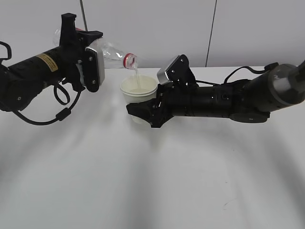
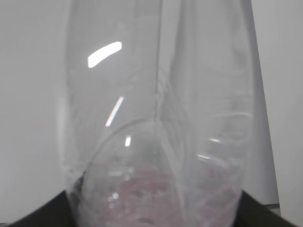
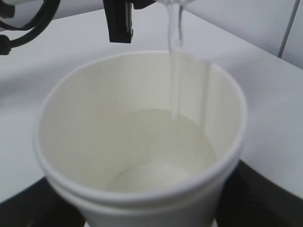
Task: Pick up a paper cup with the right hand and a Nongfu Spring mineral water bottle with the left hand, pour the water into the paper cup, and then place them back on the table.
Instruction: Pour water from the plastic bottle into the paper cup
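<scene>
White table: the big flat white tabletop (image 1: 157,176) lies under both arms. It has a small dark scuff (image 1: 228,202) near the front right.

Left hand: the black tube-shaped robot arm with a yellow sticker and looped black cables (image 1: 35,76) comes in from the left. Its gripper (image 1: 83,52) sits by a grey block.

Left grip: the gripper is closed around the body of the bottle and holds it up in the air. The left wrist view is filled by the see-through bottle wall (image 2: 156,118), with the dark fingertips showing at the bottom corners.

Bottle: the clear plastic Nongfu Spring mineral water bottle with a red neck ring (image 1: 114,51) is tipped on its side. Its mouth points right and a little down, just above the cup. The label cannot be seen clearly.

Water: a thin clear stream of water (image 1: 137,76) falls from the bottle mouth into the cup. In the right wrist view the stream (image 3: 175,56) lands in a shallow pool on the cup's bottom.

Cup: the small cream-white paper cup with a rolled rim (image 1: 138,90) stands upright under the bottle mouth, near the middle of the table. I cannot tell if its bottom touches the table.

Right hand: the plain black tube-shaped robot arm with a grey block (image 1: 224,98) reaches in from the right.

Right grip: its black gripper (image 1: 143,112) is closed around the lower part of the cup (image 3: 142,142) and holds it steady.
</scene>
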Robot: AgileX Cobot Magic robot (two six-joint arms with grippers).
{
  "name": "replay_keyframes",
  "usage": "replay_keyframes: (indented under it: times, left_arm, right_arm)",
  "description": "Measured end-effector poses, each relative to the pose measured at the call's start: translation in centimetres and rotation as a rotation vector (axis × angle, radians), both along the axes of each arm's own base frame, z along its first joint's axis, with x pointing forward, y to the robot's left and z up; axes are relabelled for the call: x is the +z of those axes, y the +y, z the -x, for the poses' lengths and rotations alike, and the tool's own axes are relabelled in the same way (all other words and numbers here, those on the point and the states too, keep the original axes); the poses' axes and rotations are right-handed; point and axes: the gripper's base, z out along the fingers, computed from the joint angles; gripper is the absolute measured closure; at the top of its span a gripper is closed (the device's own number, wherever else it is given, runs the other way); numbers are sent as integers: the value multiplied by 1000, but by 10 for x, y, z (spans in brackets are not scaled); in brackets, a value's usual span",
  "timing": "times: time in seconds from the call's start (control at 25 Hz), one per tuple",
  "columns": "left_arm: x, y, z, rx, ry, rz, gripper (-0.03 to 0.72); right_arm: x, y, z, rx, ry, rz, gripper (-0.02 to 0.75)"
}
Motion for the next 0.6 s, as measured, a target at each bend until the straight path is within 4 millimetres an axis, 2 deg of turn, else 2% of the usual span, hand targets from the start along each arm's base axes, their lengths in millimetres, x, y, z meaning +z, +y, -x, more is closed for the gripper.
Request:
replay_keyframes:
  times: [0.44,0.6]
  left_arm:
    - [0,0,0,8,70,114,351]
    - [0,0,0,21,145,246,351]
  right_arm:
    - [0,0,0,-4,1,-3,227]
    - [1,0,-1,-13,0,-9,227]
